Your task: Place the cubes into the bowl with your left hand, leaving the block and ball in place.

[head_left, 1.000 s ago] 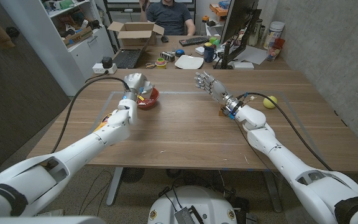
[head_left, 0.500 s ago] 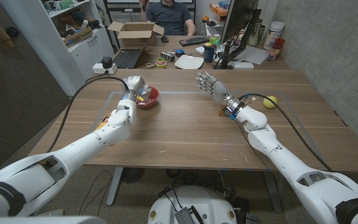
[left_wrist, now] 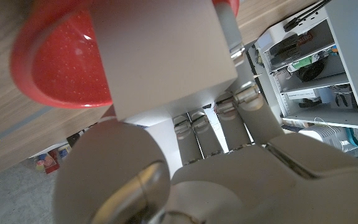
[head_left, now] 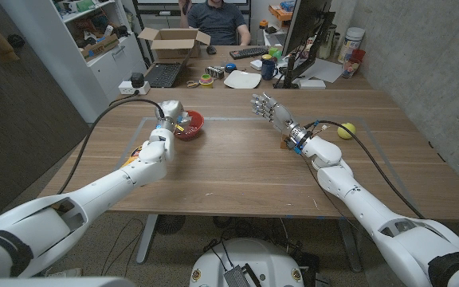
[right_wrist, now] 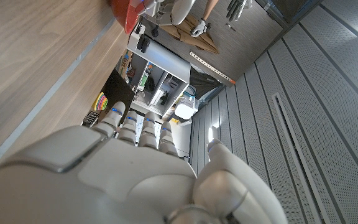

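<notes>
Cube, apparently white, gripped in left robot hand over red bowl.

Beyond my table's far edge I see an open cardboard box, a white plate, a seated person

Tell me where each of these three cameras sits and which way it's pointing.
Head view: on the robot's head, looking down over the table; both arms show, left hand at the red bowl, right hand raised.
Left wrist view: behind the left hand, facing the bowl.
Right wrist view: behind the right hand, looking across the table toward the bowl.
All share the bowl.
</notes>
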Motion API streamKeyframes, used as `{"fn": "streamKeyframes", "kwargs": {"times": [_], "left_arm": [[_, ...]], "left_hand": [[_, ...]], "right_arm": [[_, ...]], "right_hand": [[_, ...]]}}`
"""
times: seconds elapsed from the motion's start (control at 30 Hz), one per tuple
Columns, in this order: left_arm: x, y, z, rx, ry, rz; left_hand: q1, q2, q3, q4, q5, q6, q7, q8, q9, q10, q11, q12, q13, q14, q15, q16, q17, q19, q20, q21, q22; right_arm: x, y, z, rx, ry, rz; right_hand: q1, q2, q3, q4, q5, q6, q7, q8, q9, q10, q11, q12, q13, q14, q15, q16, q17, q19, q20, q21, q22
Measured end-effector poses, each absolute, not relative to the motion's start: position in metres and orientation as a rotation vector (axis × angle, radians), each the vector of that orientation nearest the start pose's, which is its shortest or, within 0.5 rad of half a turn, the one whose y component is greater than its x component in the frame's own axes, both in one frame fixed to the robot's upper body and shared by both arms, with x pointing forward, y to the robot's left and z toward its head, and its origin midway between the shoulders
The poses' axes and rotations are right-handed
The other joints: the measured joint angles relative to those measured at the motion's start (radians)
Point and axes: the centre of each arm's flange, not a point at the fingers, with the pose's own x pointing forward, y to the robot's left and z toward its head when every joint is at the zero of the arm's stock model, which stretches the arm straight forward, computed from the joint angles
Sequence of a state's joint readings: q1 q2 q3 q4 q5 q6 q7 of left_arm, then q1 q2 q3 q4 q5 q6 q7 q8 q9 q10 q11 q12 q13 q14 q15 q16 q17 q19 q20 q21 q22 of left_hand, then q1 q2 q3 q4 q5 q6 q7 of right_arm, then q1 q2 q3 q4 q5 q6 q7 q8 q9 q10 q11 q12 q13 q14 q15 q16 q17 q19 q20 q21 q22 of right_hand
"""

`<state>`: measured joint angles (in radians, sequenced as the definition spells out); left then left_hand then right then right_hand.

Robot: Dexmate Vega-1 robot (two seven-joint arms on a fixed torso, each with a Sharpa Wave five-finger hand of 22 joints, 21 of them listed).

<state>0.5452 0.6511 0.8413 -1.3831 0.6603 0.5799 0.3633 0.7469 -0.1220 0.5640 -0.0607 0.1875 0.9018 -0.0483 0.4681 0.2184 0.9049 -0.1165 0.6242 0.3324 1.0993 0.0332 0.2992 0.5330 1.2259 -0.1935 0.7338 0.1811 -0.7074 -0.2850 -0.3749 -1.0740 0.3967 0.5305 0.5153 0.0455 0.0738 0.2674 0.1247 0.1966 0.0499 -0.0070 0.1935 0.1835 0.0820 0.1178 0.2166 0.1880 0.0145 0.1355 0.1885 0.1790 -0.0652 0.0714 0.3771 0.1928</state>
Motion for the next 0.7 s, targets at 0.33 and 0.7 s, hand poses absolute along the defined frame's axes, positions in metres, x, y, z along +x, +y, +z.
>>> {"fn": "streamKeyframes", "kwargs": {"times": [0.33,0.7], "left_arm": [[0.678,0.277,0.023,1.546,-0.428,0.58],[0.684,0.276,0.024,1.58,-0.384,0.541]], "left_hand": [[0.0,0.0,0.004,0.001,0.0,-0.016,-0.009,-0.009,0.0,-0.004,-0.004,-0.015,-0.008,0.0,0.0,-0.035,-0.025,-0.002,0.002,0.0,0.0],[0.0,0.0,-0.01,0.016,-0.005,-0.138,-0.088,-0.076,-0.014,-0.037,-0.084,-0.162,-0.088,-0.041,-0.041,-0.113,-0.164,-0.013,0.01,-0.017,-0.005]], "right_arm": [[0.649,-0.171,-0.007,-0.22,-0.787,0.671],[0.655,-0.172,-0.007,-0.222,-0.78,0.666]], "right_hand": [[0.0,0.0,-0.003,-0.003,0.0,0.0,0.0,0.0,0.0,0.0,0.0,0.0,0.0,0.0,0.0,0.0,0.0,0.0,0.0,0.0,0.0],[0.0,0.0,-0.003,-0.003,0.0,0.0,0.0,0.0,0.0,-0.006,0.006,0.0,0.0,0.0,0.0,0.0,0.0,0.0,0.0,-0.004,0.0]]}}
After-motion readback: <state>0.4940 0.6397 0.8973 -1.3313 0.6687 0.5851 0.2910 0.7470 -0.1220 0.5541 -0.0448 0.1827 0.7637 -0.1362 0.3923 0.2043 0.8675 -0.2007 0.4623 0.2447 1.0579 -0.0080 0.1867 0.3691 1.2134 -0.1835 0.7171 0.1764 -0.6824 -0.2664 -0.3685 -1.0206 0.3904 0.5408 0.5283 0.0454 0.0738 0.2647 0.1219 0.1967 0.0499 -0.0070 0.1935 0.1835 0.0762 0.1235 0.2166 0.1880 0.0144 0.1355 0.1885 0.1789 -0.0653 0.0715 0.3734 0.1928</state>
